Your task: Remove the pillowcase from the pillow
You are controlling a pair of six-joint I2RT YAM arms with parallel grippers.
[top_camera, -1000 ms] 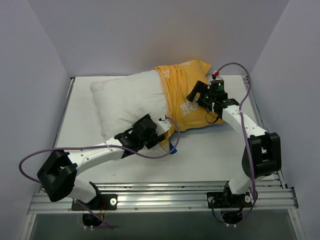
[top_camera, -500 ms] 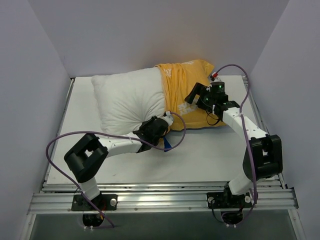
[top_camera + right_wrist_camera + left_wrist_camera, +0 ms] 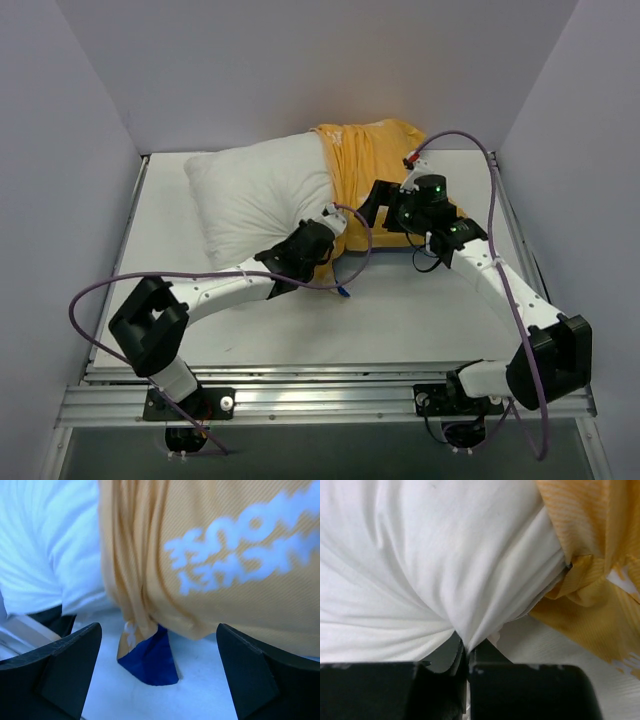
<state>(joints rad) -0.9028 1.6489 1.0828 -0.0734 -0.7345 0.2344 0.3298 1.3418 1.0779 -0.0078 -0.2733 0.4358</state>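
The white pillow (image 3: 255, 190) lies across the back of the table, its right end still inside the orange-yellow pillowcase (image 3: 370, 165). My left gripper (image 3: 322, 232) is shut on a pinch of the pillow (image 3: 450, 570) at its near edge, beside the bunched pillowcase (image 3: 600, 555) hem. My right gripper (image 3: 375, 205) is open and hovers low over the pillowcase (image 3: 225, 540), close to its white lettering. A blue corner (image 3: 150, 660) of the pillowcase hangs down to the table between the right fingers (image 3: 65, 670).
Grey walls close in the white table (image 3: 420, 320) on three sides. A metal rail (image 3: 320, 395) runs along the near edge by the arm bases. Purple cables loop from both arms.
My left gripper has closed on the pillow's near edge after moving in toward it. My right arm has swung left and higher over the pillowcase, still open.
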